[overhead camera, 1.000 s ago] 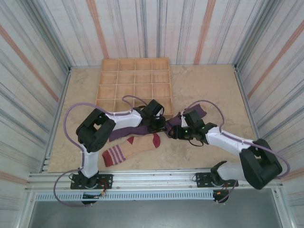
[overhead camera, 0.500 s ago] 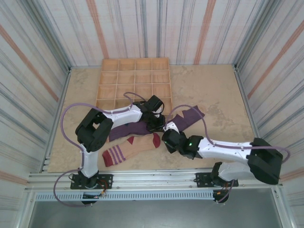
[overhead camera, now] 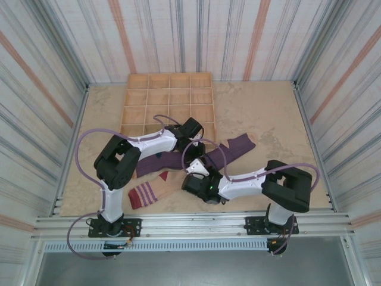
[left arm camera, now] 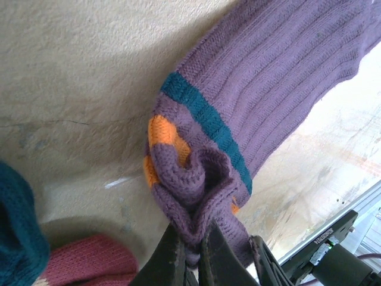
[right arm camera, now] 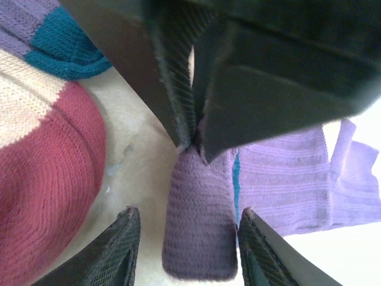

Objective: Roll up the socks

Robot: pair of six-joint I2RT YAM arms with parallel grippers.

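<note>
Nearest the arm bases, to the near-left of both pincers, the tan sock (overhead camera: 156, 186) lies flat on the table (overhead camera: 268, 113). Its striped cuff points mostly to the left. Its red toe sits just beside the right pincer (right arm camera: 187, 238), on that pincer's left in the wrist view.

The right pincer stands apart, one finger on either side of a bunched purple fold. It touches nothing that I can make out. My judgement is that it waits there to take the fold or steady it while the rolling starts.

Just beyond it, the left pincer (left arm camera: 193, 259) is clamped on that fold, which is the cuff end of the purple sock (left arm camera: 268, 77). The orange and teal bands are crumpled right above its fingertips. Pinching the cuff this way lifts the edge off the table, which probably gives a starting lip for the roll.

The rest of the purple sock runs away from the left pincer to the far right, flat and unrolled. A dark striped sock (overhead camera: 156, 163) lies to the left of the left pincer, under its arm.

Farther still, the divided wooden tray (overhead camera: 168, 77) sits behind both pincers.

A small white print shows on a dark block at the lower right of the left wrist view. It is too small to read, and no brand shows elsewhere.
</note>
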